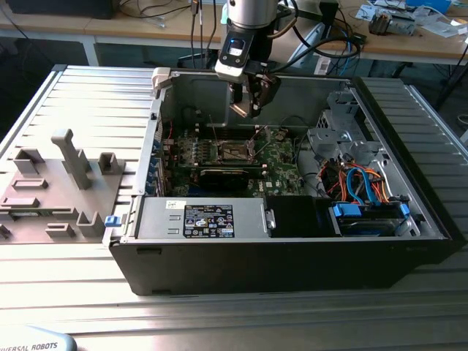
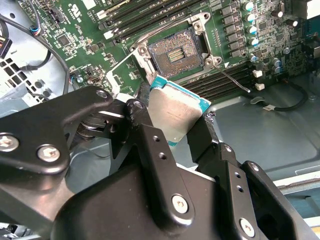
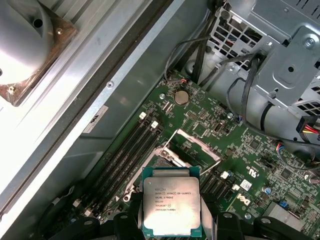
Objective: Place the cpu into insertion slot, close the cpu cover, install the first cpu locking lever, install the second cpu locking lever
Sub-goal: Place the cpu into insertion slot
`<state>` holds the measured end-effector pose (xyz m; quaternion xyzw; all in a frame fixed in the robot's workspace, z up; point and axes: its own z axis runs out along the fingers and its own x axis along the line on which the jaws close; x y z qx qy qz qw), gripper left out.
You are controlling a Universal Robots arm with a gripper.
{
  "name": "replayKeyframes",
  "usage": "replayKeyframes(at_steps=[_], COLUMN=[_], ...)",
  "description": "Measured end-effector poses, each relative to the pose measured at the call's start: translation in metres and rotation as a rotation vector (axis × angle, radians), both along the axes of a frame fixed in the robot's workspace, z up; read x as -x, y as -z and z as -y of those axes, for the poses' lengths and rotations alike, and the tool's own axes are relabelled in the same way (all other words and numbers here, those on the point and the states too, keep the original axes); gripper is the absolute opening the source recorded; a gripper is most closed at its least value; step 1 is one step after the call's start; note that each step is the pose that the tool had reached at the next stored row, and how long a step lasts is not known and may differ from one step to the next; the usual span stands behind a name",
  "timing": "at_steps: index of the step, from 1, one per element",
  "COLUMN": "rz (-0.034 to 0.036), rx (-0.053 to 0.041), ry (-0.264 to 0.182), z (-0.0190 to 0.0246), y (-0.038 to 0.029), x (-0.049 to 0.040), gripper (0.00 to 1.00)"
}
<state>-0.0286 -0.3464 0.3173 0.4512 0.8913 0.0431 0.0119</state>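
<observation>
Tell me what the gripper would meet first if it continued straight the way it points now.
Most likely the open insertion slot on the green motherboard; the gripper, shut on the cpu, points down at it. Depth is unclear here.

Exterior view: well back from slot [image 1: 235,151], angled down into open case [image 1: 292,256]. Both wrist views: close above slot [image 2: 175,52] [image 3: 159,162], sharing it and cpu [image 2: 177,115] [image 3: 171,206].

Open insertion slot [image 2: 176,52], cpu cover [image 3: 197,144] raised beside
</observation>
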Motion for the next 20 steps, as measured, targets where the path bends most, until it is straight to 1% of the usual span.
replayKeyframes(at_steps=[20], rz=[0.0], rx=[0.0], ry=[0.014], z=[0.0], y=[0.0007], x=[0.0], gripper=[0.54])
